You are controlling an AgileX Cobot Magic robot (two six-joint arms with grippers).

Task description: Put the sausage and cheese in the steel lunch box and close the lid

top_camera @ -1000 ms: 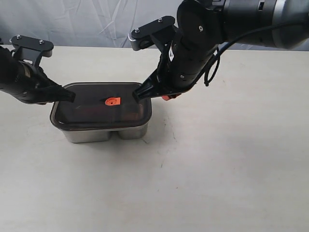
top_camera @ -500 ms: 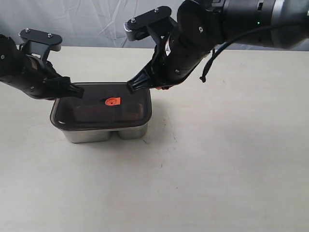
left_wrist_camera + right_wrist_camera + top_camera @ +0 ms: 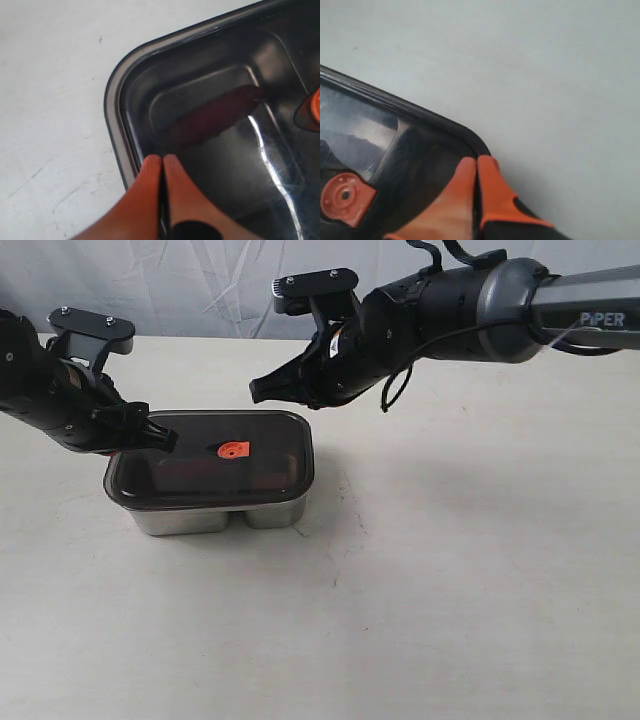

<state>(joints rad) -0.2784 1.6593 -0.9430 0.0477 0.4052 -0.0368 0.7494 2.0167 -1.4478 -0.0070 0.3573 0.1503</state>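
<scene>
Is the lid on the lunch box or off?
On. The lid lies flat over the steel lunch box, covering its rim; the sausage shows through it. Sealed tight: cannot tell.

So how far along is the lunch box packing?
Nearly done: the lid sits on the steel lunch box, the sausage showing through it; the cheese I cannot see. Left hand and right hand hover shut, empty, at its corners. Perhaps a final press remains.

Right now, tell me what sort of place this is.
Probably a robot lab bench, not a kitchen: a plain pale table, a wrinkled cloth backdrop, and a left arm and right arm over one lidded lunch box.
</scene>
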